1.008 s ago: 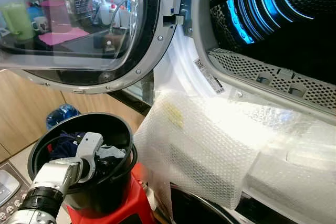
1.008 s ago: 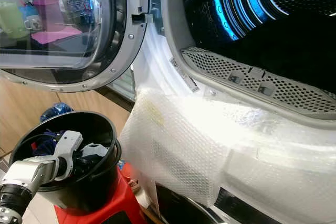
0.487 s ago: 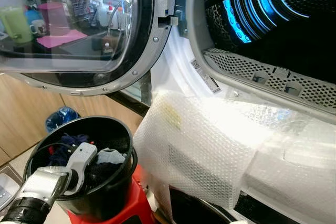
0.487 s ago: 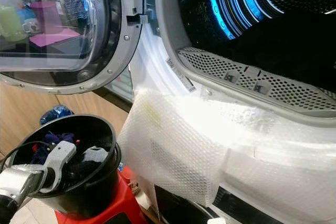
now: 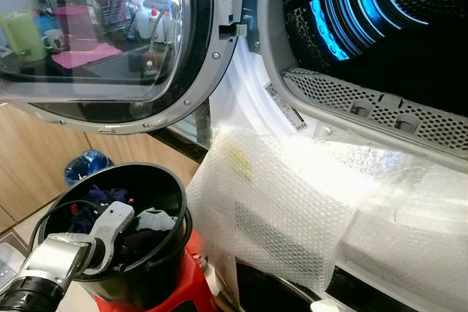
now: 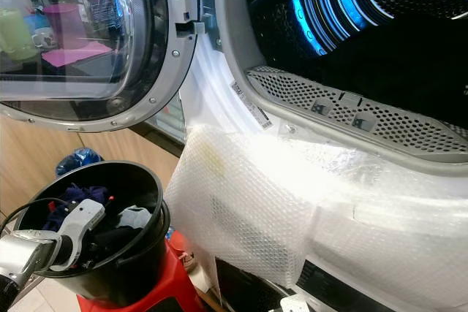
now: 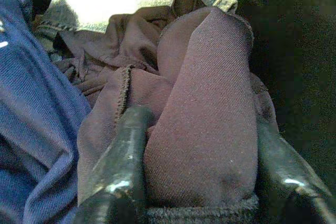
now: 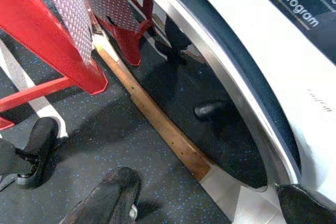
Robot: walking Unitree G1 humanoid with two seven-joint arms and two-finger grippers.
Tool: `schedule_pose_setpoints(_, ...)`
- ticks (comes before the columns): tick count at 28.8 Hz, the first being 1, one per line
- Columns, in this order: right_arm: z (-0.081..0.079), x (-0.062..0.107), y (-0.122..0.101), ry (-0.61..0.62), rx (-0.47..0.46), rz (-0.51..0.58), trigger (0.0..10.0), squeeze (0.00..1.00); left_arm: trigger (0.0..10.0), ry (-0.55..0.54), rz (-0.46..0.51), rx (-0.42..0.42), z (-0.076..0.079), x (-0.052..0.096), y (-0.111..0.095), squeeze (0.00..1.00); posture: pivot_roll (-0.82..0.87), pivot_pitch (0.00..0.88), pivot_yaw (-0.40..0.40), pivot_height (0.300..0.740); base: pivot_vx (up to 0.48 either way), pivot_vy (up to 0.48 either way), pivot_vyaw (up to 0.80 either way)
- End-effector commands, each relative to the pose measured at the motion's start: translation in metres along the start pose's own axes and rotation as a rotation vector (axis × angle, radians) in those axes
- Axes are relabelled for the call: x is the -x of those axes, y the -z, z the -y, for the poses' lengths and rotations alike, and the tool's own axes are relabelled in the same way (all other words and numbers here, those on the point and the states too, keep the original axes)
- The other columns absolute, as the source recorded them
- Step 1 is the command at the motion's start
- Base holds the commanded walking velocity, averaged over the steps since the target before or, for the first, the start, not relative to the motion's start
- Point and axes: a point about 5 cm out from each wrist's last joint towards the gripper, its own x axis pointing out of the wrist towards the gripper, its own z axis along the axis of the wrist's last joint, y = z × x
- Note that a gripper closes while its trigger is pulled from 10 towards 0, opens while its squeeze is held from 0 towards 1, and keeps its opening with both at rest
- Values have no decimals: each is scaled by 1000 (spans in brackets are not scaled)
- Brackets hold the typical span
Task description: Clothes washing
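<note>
left claw (image 7: 197, 182): inside black bucket (image 5: 164, 253) on red stool (image 5: 186, 286), open around maroon garment (image 7: 205, 124) | handling: soft, light, likely to snag its neighbours | grip: none yet, thick fold between fingers | right claw (image 8: 205, 203): fingers apart, idle near floor

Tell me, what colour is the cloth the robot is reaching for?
Dark maroon cloth, clearest in the left wrist view, between the open fingers of the left end effector.

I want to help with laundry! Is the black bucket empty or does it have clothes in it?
It has clothes in it. The black bucket holds dark blue, grey and maroon clothes, and the left gripper reaches inside, jaws open around the maroon cloth.
</note>
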Motion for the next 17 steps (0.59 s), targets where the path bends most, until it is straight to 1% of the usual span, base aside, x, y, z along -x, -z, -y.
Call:
schedule_pose_setpoints(1,-4,0,2,-28,37,-12,10000,0,0,-12,-64,8,-3,1,13,0,52,0,-2,740,0,0,0)
schedule_pose_setpoints(3,-5,0,4,-48,72,-19,10000,0,0,-1,-55,14,-1,1,13,0,44,0,-15,740,0,0,0)
schedule_pose_setpoints(4,-4,0,5,-47,70,-25,10000,0,0,2,-53,17,0,1,13,0,42,0,-16,740,0,0,0)
schedule_pose_setpoints(7,6,1,8,-22,60,-38,10000,0,0,30,-54,42,6,1,17,0,8,10,-31,740,0,0,0)
schedule_pose_setpoints(8,6,1,8,-22,60,-38,10000,0,0,30,-54,42,6,1,17,0,8,10,-31,740,0,0,0)
schedule_pose_setpoints(12,16,2,11,-8,63,-45,10000,0,0,58,-38,75,12,-1,18,0,-11,20,-46,740,0,0,0)
schedule_pose_setpoints(13,19,2,12,-1,62,-47,10000,0,0,70,-33,83,14,-1,18,0,-14,21,-51,740,0,0,0)
schedule_pose_setpoints(14,24,3,14,8,59,-50,10000,0,0,92,-24,87,20,0,17,0,-11,24,-65,740,0,0,0)
schedule_pose_setpoints(17,31,4,15,15,75,-56,10000,0,0,114,-9,95,25,2,16,0,-9,29,-77,740,0,0,0)
